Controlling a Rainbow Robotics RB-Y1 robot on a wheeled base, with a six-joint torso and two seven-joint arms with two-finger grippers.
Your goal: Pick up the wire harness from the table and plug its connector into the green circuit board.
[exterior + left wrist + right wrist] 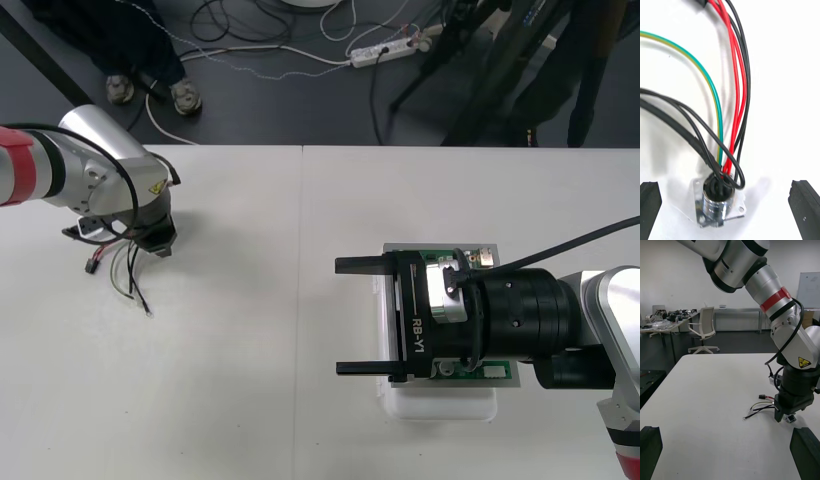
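**Q:** Status of the left pincer [152, 248]?

**A:** I log it wide open and empty, low over the socket [718, 204], which sits on the desk [250, 300] between its fingers [649, 210]. The wire harness [125, 272] trails beside it, with the plug [93, 266] at the outer end.

**Q:** And the right pincer [345, 317]?

**A:** Also open and empty, over the green circuit board [490, 372], well apart from the harness.

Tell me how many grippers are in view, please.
2. The left gripper stands open over the harness socket; the right gripper hovers open above the green circuit board.
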